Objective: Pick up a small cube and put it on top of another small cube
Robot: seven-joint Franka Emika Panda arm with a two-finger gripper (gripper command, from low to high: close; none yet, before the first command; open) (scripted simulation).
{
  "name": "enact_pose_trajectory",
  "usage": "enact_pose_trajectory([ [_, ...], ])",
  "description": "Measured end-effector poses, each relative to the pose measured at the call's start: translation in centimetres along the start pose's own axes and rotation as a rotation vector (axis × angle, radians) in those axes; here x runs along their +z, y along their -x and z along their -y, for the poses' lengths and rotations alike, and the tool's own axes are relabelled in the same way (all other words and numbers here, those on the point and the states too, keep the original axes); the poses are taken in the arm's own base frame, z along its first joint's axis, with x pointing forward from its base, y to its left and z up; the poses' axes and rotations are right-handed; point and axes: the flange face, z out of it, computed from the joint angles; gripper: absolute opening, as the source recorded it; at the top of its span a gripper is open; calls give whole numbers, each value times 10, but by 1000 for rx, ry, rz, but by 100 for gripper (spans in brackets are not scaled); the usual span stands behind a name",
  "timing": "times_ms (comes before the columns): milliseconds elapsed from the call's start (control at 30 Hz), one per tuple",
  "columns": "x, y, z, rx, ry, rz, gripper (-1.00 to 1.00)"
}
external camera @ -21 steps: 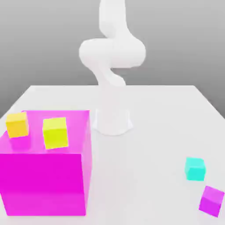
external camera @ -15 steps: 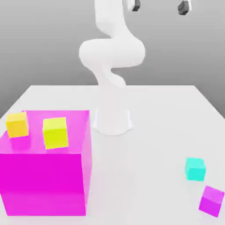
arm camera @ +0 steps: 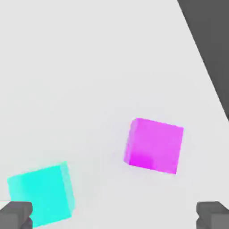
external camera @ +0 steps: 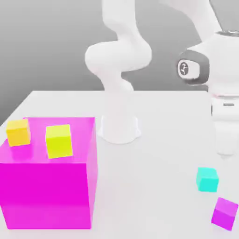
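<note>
The small cyan cube (external camera: 207,179) rests on the white table at the exterior view's right. The small purple-magenta cube (external camera: 224,213) sits just in front of it, apart from it. My gripper (external camera: 226,150) hangs above the table a little behind the cyan cube. In the hand view, my gripper (arm camera: 114,217) is open, its two dark fingertips (arm camera: 15,214) spread wide with nothing between them. The cyan cube (arm camera: 40,194) lies close to one fingertip, and the purple-magenta cube (arm camera: 154,145) lies farther off on the bare table.
A very large magenta block (external camera: 46,186) fills the exterior view's left, with an orange-yellow cube (external camera: 18,132) and a yellow-green cube (external camera: 59,140) on top. The arm's white base (external camera: 119,128) stands mid-table. The table's edge (arm camera: 203,62) runs near the purple-magenta cube.
The hand has come down from the top of the exterior view to just above the table at the right. None of the cubes has moved.
</note>
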Motion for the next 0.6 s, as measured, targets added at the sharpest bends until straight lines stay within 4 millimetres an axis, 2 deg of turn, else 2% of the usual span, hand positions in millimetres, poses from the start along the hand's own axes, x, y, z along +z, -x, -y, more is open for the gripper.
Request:
enact_pose_trajectory([
  [67,28,10,6,-46,2,32,0],
  [200,73,14,7,-60,3,42,0],
  [233,83,16,7,-60,2,42,-100],
  [467,86,16,7,-61,3,43,-100],
  [600,50,14,8,-60,4,43,-100],
])
